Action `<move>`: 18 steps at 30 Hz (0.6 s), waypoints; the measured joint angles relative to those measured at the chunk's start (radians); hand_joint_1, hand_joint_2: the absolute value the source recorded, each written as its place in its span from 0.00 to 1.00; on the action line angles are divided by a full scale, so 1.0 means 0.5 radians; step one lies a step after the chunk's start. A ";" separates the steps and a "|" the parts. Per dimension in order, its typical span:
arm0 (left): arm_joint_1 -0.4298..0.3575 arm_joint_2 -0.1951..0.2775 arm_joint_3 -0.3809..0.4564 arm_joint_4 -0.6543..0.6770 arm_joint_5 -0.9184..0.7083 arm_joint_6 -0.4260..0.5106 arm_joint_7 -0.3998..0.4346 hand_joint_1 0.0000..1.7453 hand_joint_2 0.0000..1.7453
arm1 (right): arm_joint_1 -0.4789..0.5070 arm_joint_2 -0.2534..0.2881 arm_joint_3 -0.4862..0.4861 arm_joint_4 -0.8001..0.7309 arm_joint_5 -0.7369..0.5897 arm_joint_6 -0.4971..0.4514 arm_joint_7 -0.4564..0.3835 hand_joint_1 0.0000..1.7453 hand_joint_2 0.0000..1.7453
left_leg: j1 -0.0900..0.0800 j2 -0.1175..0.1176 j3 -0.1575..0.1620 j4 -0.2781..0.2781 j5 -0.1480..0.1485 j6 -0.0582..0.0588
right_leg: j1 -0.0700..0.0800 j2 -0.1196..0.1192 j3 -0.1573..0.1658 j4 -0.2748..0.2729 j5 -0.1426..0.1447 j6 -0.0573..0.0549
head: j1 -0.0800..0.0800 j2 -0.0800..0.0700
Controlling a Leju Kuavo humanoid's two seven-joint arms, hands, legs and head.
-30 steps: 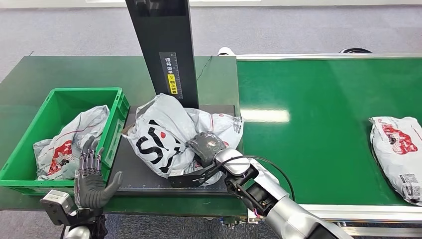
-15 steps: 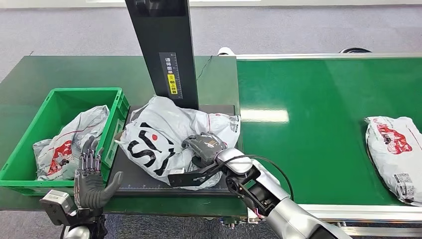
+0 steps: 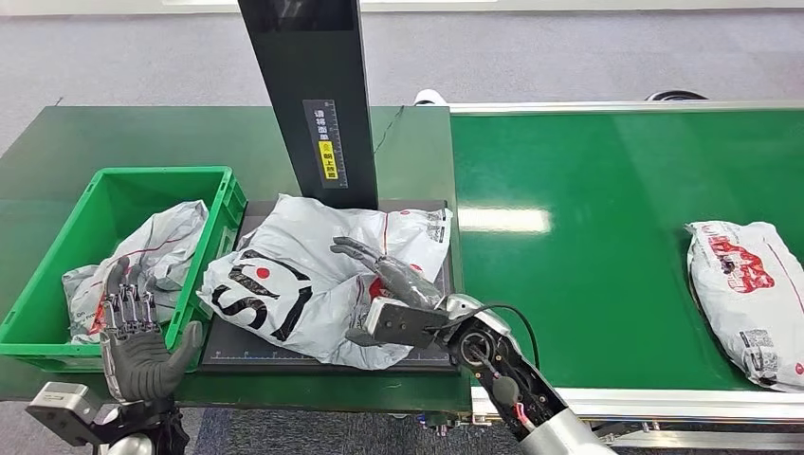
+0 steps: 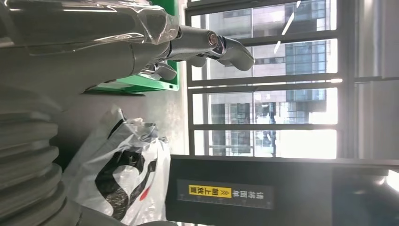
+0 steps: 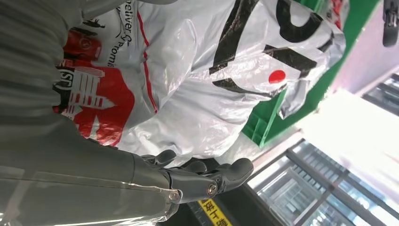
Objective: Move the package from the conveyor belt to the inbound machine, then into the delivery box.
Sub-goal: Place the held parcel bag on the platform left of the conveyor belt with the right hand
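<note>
One soft white poly mailer package (image 3: 313,275) lies crumpled on the inbound machine's scanning platform (image 3: 237,346), just beside the green delivery box (image 3: 57,284); likely light, slippery; grip a bunched fold. Right hand (image 3: 389,275) lifts open off the package, holding nothing. Left hand (image 3: 133,336) open near the box

A parcel-sorting station in an office building, seen from my head: a green belt (image 3: 616,237) runs right of the black scanner post (image 3: 308,95); a green crate (image 3: 57,284) sits to its left; grey floor lies behind it.
</note>
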 joint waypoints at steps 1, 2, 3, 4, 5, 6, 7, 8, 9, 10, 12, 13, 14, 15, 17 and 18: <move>0.001 -0.003 0.001 -0.008 -0.002 0.002 0.002 0.00 1.00 | 0.011 -0.001 -0.018 -0.009 -0.010 0.005 -0.008 0.00 1.00 | 0.000 0.000 0.000 0.000 0.000 0.000 | 0.000 0.000 0.000 0.000 0.000 0.000 | 0.000 0.000; 0.003 -0.006 0.002 -0.015 -0.004 0.007 0.003 0.00 1.00 | 0.019 -0.002 -0.035 -0.018 -0.020 0.009 -0.014 0.00 1.00 | 0.000 0.000 0.000 0.000 0.000 0.000 | 0.000 0.000 0.000 0.000 0.000 0.000 | 0.000 0.000; 0.004 -0.010 0.003 -0.023 -0.007 0.015 0.003 0.00 1.00 | 0.027 -0.002 -0.050 -0.026 -0.028 0.011 -0.018 0.00 1.00 | 0.000 0.000 0.000 0.000 0.000 0.000 | 0.000 0.000 0.000 0.000 0.000 0.000 | 0.000 0.000; 0.005 -0.013 0.004 -0.031 -0.011 0.025 0.001 0.00 1.00 | 0.033 -0.002 -0.064 -0.034 -0.035 0.011 -0.022 0.00 1.00 | 0.000 -0.001 0.000 0.000 0.000 0.000 | 0.000 0.000 0.000 0.000 0.000 0.000 | 0.000 0.000; 0.006 -0.017 0.005 -0.039 -0.015 0.034 -0.003 0.00 1.00 | 0.038 -0.002 -0.077 -0.041 -0.040 0.011 -0.025 0.00 1.00 | 0.000 0.000 0.000 0.000 0.000 0.000 | 0.000 0.000 0.000 0.000 0.000 0.000 | 0.000 0.000; 0.006 -0.020 0.007 -0.047 -0.019 0.041 -0.007 0.00 1.00 | 0.041 -0.002 -0.089 -0.047 -0.044 0.011 -0.028 0.00 1.00 | 0.000 0.000 0.000 0.000 0.000 0.000 | 0.000 0.000 0.000 0.000 0.000 0.000 | 0.000 0.000; 0.006 -0.023 0.009 -0.054 -0.021 0.046 -0.012 0.00 1.00 | 0.045 -0.002 -0.099 -0.052 -0.045 0.010 -0.030 0.00 1.00 | 0.000 0.000 0.000 0.000 0.000 0.000 | 0.000 0.000 -0.001 0.000 0.000 0.000 | 0.000 0.000; 0.007 -0.026 0.011 -0.059 -0.023 0.050 -0.015 0.00 1.00 | 0.047 -0.002 -0.107 -0.057 -0.047 0.010 -0.032 0.00 1.00 | 0.000 0.000 0.000 0.000 0.000 0.000 | 0.000 0.000 -0.001 0.000 0.000 0.000 | 0.000 0.000; 0.007 -0.028 0.013 -0.062 -0.023 0.053 -0.017 0.00 1.00 | 0.049 -0.002 -0.113 -0.061 -0.049 0.010 -0.033 0.00 1.00 | 0.000 0.000 0.000 0.000 0.000 0.000 | 0.000 0.000 -0.001 0.000 0.000 0.000 | 0.000 0.000; 0.007 -0.031 0.015 -0.065 -0.023 0.054 -0.017 0.00 1.00 | 0.050 -0.002 -0.118 -0.065 -0.050 0.010 -0.034 0.00 1.00 | 0.000 0.000 0.000 0.000 0.000 0.000 | 0.000 0.000 -0.001 0.000 0.000 0.000 | 0.000 0.000; 0.007 -0.034 0.020 -0.066 -0.023 0.056 -0.017 0.00 1.00 | 0.053 -0.002 -0.126 -0.070 -0.053 0.010 -0.036 0.00 1.00 | 0.000 0.000 -0.001 0.000 0.000 0.000 | 0.000 0.000 -0.001 0.000 0.000 0.000 | 0.000 0.000; 0.007 -0.035 0.023 -0.067 -0.023 0.056 -0.018 0.00 1.00 | 0.054 -0.002 -0.130 -0.072 -0.053 0.010 -0.037 0.00 1.00 | 0.000 0.000 -0.001 0.000 0.000 0.000 | 0.000 0.000 -0.001 0.000 0.000 0.000 | 0.000 0.000; 0.007 -0.037 0.026 -0.068 -0.023 0.057 -0.018 0.00 1.00 | 0.055 -0.002 -0.134 -0.074 -0.054 0.010 -0.038 0.00 1.00 | 0.000 0.000 -0.001 0.000 0.000 0.000 | 0.000 0.000 -0.001 0.000 0.000 0.000 | 0.000 0.000; 0.007 -0.038 0.028 -0.070 -0.023 0.061 -0.020 0.00 1.00 | 0.056 -0.002 -0.137 -0.076 -0.061 0.010 -0.040 0.00 1.00 | 0.000 0.000 -0.001 0.000 0.000 0.000 | 0.000 0.000 -0.001 0.000 0.000 0.000 | 0.000 0.000; 0.008 -0.042 0.032 -0.086 -0.022 0.079 -0.030 0.00 1.00 | 0.067 -0.001 -0.151 -0.093 -0.104 0.007 -0.056 0.00 1.00 | 0.000 0.000 -0.001 0.000 0.000 0.000 | 0.000 0.000 -0.001 0.000 0.000 0.000 | 0.000 0.000; 0.009 -0.044 0.033 -0.100 -0.022 0.090 -0.038 0.00 1.00 | 0.080 -0.001 -0.168 -0.112 -0.150 0.006 -0.070 0.00 1.00 | 0.000 -0.001 -0.001 0.000 0.000 0.000 | 0.000 0.000 -0.001 0.000 0.000 0.000 | 0.000 0.000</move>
